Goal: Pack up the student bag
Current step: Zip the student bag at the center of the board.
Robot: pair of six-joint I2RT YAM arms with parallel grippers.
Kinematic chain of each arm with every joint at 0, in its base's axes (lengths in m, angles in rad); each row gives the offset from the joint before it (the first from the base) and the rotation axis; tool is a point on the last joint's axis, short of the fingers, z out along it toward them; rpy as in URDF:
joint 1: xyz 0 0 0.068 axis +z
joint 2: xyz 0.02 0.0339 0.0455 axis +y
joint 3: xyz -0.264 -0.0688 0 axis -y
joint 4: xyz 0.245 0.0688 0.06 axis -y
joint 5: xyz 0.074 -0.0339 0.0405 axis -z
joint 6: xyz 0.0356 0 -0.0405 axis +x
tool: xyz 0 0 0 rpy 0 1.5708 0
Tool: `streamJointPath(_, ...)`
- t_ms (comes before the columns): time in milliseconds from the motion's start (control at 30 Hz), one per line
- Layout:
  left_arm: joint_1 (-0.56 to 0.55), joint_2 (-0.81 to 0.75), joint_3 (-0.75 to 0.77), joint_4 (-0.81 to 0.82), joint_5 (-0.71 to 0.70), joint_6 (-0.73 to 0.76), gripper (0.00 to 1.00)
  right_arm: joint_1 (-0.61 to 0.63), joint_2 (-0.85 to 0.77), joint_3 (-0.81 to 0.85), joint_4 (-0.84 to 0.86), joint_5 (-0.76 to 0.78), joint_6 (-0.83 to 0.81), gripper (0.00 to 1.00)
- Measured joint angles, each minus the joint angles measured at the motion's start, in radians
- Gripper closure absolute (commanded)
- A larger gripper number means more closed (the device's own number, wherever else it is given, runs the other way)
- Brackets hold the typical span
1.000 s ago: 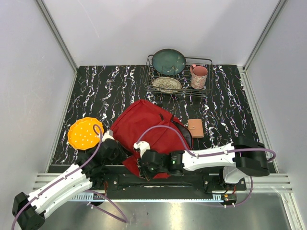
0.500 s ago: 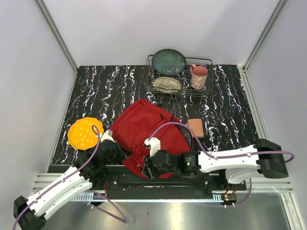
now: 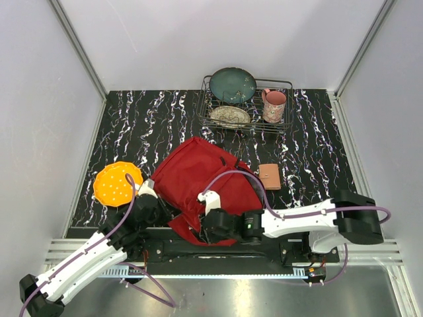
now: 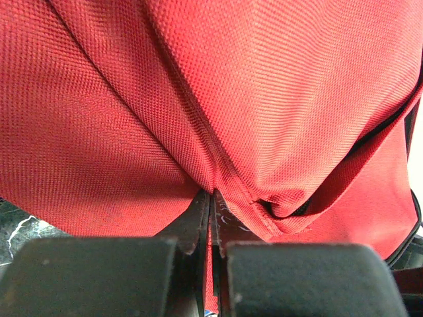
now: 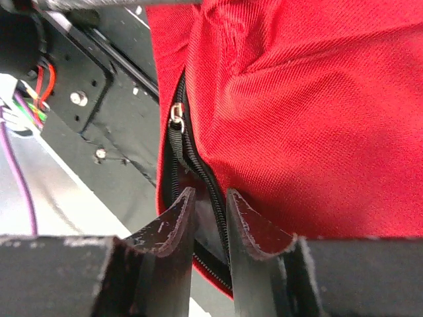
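Fabric of the red student bag (image 3: 198, 175) fills the space ahead of both grippers, the bag slumped on the marbled table (image 3: 132, 125) with its near edge right at their fingertips. The left gripper (image 4: 211, 198) is clamped tight on a fold of that cloth. The right gripper (image 5: 210, 197) stands narrowly apart with the black zipper track (image 5: 198, 165) running into the gap, though I cannot tell whether it is pinched, and the small zipper pull (image 5: 176, 113) sits just beyond its tips.

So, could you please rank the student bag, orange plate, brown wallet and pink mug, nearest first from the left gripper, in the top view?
1. student bag, pinched in its jaws.
2. orange plate, close on its left.
3. brown wallet, right of bag.
4. pink mug, far back right.
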Motion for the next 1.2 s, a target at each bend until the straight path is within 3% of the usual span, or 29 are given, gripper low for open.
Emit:
streamJointPath(167,0.000,-0.002,0.000,-0.001,0.001,0.002,1.00,0.000,0.079,0.020,0.014,-0.036,-0.014,0.63)
streamJointPath(567,0.000,-0.028,-0.003,-0.009,0.001,0.003,1.00,-0.001,0.075,0.026,0.069,-0.055,-0.021,0.58)
streamJointPath(833,0.000,-0.031,-0.003,-0.010,0.002,0.003,1.00,-0.005,0.152,0.062,0.079,-0.055,-0.022,0.60)
streamJointPath(967,0.000,-0.039,-0.003,-0.013,0.002,0.004,1.00,-0.008,0.186,0.080,0.085,-0.055,-0.027,0.71)
streamJointPath(1033,0.000,-0.040,-0.003,-0.012,0.002,0.004,1.00,-0.010,0.186,0.085,0.087,-0.055,-0.027,0.86)
streamJointPath(1133,0.000,-0.040,-0.003,-0.011,0.002,0.004,1.00,-0.012,0.190,0.095,0.091,-0.054,-0.026,1.00)
streamJointPath(1200,0.000,-0.040,-0.003,-0.011,0.001,0.004,1.00,-0.014,0.193,0.098,0.092,-0.053,-0.025,1.00)
